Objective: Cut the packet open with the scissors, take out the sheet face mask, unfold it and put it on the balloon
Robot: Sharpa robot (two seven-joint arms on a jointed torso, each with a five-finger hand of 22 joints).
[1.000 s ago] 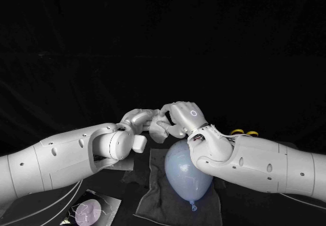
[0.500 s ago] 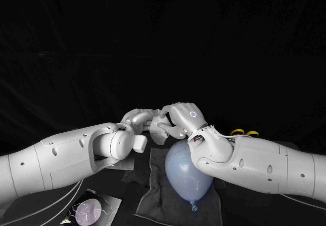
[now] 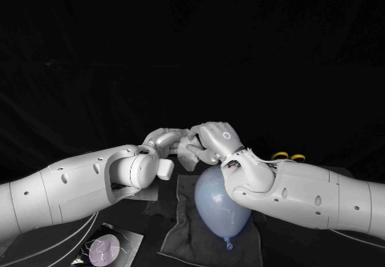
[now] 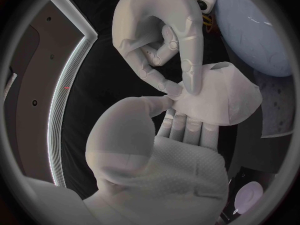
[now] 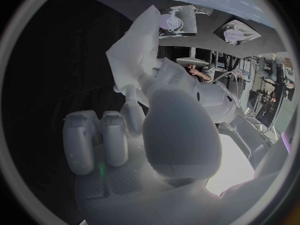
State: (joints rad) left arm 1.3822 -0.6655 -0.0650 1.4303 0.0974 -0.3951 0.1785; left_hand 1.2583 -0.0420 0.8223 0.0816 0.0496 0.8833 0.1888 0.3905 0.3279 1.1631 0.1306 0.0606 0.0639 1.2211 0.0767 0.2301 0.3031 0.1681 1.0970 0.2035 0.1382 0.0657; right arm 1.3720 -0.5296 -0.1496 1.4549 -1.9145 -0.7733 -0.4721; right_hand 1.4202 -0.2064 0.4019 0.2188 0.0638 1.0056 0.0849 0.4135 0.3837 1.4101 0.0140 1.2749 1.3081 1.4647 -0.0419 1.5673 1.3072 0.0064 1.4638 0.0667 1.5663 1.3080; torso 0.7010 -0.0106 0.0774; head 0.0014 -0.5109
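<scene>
Meeting just beyond the far, rounded end of the balloon [image 3: 218, 206], the left hand [image 3: 164, 142] and the right hand [image 3: 212, 139] hang close together above the desk [image 3: 289, 250], fingers almost interlocked.

Seen from the left wrist, the sheet face mask [image 4: 219, 97] is out of its packet. It is a small white folded piece, not spread out, and it lies across the left hand's fingers [image 4: 187, 127] with the thumb set against its near edge. The right hand comes at it from the other side, and its fingers [image 4: 190, 60] pinch one corner of the sheet against the thumb. So both hands are grasping the mask, and it sits beside the balloon rather than on it.

From the right wrist the mask [image 5: 134, 50] stands up as a crumpled white flap beyond that hand's curled fingers [image 5: 103, 140].

The pale blue balloon lies on a dark grey towel [image 3: 178, 236], with its knotted end pointing towards the robot. The packet [image 3: 104, 247] lies flat on the desk, off to the balloon's left near that knotted end. The yellow handles of the scissors [image 3: 287, 156] show to the balloon's right, behind the right arm.
</scene>
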